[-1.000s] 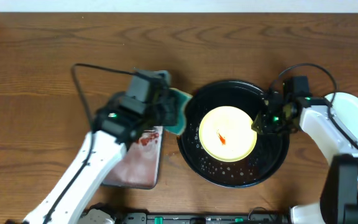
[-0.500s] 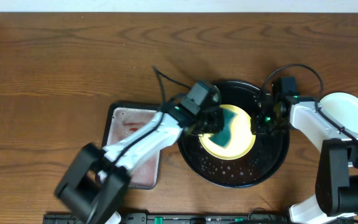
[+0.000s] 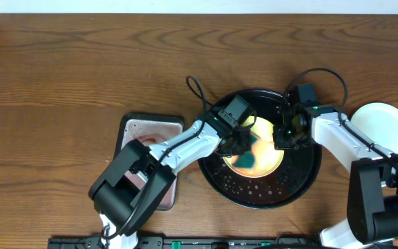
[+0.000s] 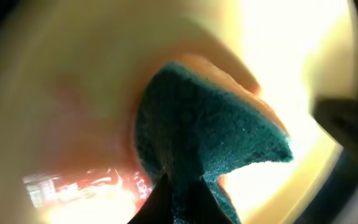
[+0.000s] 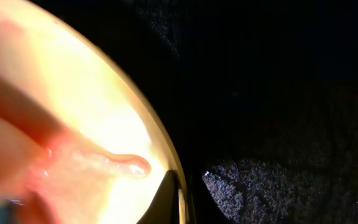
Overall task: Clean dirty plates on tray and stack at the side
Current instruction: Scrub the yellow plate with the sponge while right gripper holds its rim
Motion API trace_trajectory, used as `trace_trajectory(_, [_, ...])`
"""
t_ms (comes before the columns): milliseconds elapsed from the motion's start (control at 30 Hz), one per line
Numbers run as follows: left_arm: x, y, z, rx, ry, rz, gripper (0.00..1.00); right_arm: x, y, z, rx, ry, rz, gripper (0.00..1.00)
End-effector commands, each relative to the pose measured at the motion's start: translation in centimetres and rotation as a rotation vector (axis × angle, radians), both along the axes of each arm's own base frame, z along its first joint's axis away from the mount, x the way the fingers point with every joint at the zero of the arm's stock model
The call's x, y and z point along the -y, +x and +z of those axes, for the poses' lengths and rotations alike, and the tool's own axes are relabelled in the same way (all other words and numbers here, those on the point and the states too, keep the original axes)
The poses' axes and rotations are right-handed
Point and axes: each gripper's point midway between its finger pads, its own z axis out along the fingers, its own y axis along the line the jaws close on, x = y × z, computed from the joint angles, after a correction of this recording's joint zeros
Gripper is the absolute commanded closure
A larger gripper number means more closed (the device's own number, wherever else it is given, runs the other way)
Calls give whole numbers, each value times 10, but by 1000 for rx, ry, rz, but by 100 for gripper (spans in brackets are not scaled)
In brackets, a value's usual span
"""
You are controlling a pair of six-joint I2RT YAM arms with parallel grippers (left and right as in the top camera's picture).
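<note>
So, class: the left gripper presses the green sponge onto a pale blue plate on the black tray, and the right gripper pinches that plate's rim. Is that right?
Not quite. The overhead view shows a yellow plate, not a pale blue one. The rest holds: the left gripper presses the green sponge onto it on the black tray, and the right gripper pinches its rim.

A robotics lab bench: two white-and-black robot arms stand at the near edge of a dark brown wood-grain table.
</note>
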Motion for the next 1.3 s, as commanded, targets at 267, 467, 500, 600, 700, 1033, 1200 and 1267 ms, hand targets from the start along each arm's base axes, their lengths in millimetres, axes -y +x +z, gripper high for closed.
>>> trace_trajectory(267, [-107, 47, -22, 267, 527, 136, 93, 14, -12, -13, -49, -112, -4, 99])
trace_trajectory(467, [-4, 17, -20, 25, -6, 56, 92, 16, -13, -13, -50, -127, 23, 99])
trace_trajectory(500, [8, 14, -18, 2, -57, 53, 93, 16, -13, -13, -49, -126, 23, 99])
trace_trajectory(600, [32, 5, -21, -49, -143, 52, 93, 15, -13, -13, -49, -126, 26, 99])
trace_trajectory(700, [39, 0, -32, -68, -145, 53, 92, 15, -13, -13, -50, -126, 26, 99])
trace_trajectory(1033, [46, -29, -42, -132, -167, -105, 93, 15, -13, -13, -47, -126, 26, 99])
trace_trajectory(1200, [34, -41, -48, -179, -111, -109, 93, 15, -12, -13, -43, -125, 24, 99])
trace_trajectory(1267, [26, -44, -51, -206, -81, -95, 93, 15, -12, -13, -42, -125, 17, 99])
